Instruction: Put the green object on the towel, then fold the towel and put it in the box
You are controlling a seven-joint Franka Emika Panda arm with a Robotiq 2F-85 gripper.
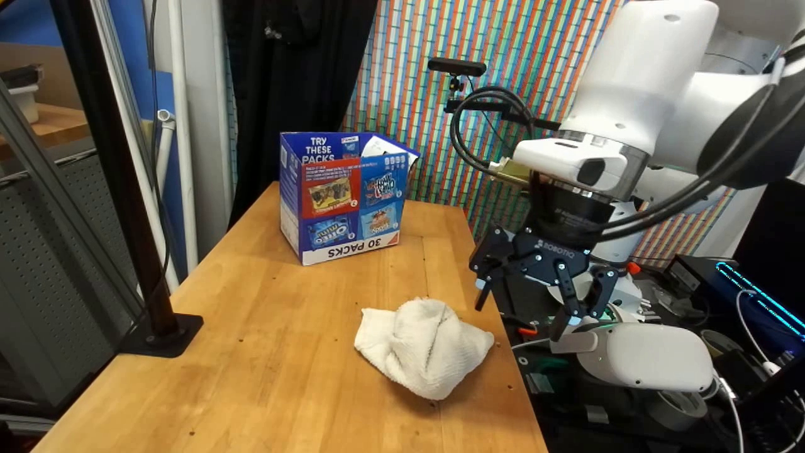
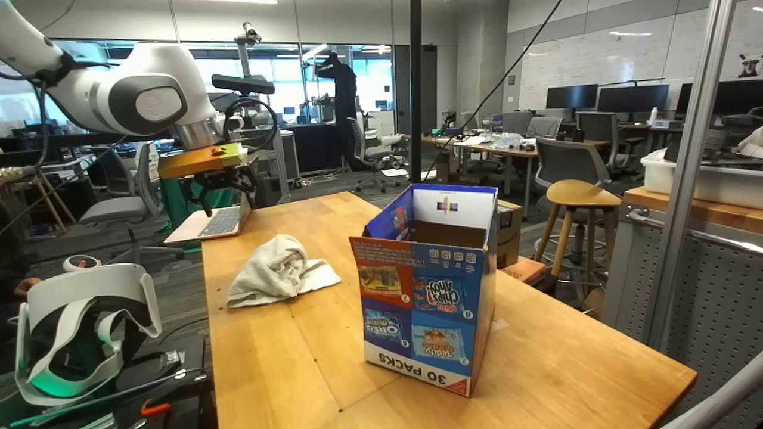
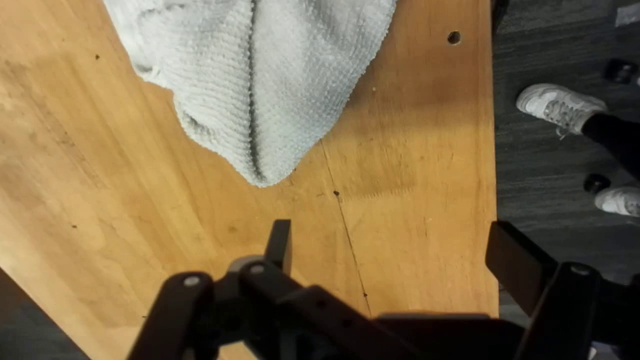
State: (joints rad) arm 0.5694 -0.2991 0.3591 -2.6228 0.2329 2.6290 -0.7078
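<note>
Hanging near the edge of the bench (image 1: pixel 264 377), the gripper (image 3: pixel 392 245) has its jaws spread wide, gripping nothing. The white towel (image 1: pixel 434 352) lies bunched into a soft mound on the bench (whether the green object is under its folds, I cannot tell), untouched by the jaws. Apart from it stands the box (image 2: pixel 417 298), its open end up and its "30 PACKS" lettering upside down in both exterior views. A white headset (image 1: pixel 648 355) lies off the bench's side.
</note>
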